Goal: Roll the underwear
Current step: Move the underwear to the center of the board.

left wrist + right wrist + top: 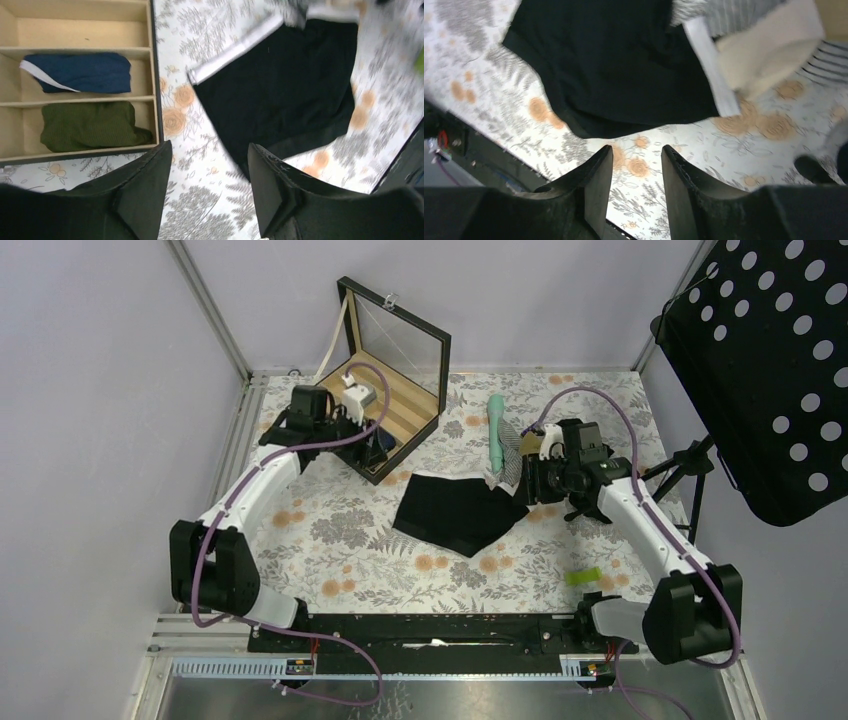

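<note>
Floral-print tablecloth [340, 540] covers the table. Tan divided wooden box [155, 75] sits at the back, left of centre. Nearly black cloth underwear w/ white waistband [460, 512] lies flat mid-table. Left gripper [209, 147] by the box, jaws apart, empty. Right gripper [636, 150] beside underwear, jaws apart, empty.

White-edged navy underwear [80, 72], white-banded black garment [285, 90], orange-and-grey floral tablecloth [330, 540]
</note>
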Available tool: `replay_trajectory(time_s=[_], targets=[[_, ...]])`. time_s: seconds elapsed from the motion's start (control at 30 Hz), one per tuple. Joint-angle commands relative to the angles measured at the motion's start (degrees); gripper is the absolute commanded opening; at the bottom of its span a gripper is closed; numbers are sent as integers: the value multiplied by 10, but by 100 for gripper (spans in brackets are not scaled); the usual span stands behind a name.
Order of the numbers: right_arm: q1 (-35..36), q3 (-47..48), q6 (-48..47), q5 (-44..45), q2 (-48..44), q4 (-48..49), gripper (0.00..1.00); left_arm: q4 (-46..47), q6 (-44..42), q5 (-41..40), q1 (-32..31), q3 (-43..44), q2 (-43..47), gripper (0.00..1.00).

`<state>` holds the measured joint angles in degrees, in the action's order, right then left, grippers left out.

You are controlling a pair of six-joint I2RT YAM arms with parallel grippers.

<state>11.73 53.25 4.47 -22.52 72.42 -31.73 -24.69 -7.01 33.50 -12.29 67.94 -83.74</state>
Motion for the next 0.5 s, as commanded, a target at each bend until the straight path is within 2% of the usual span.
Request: replay_trajectory(time_s=[0.0, 0.1, 0.17, 0.27, 0.47], targets=[[25, 23, -183, -120, -49, -3, 47, -75, -234, 69, -19, -52, 63, 60], [48, -21, -329, -153, -95, -1, 48, -84, -394, 65, -52, -134, 124, 61], [63, -48, -382, -147, -119, 11, 49, -87, -465, 39, -83, -168, 144, 61], [73, -57, -396, -144, -123, 24, 49, -101, -535, 7, -118, -178, 130, 60], [115, -80, -438, -132, -124, 29, 46, -107, -685, -15, -137, -181, 92, 61]])
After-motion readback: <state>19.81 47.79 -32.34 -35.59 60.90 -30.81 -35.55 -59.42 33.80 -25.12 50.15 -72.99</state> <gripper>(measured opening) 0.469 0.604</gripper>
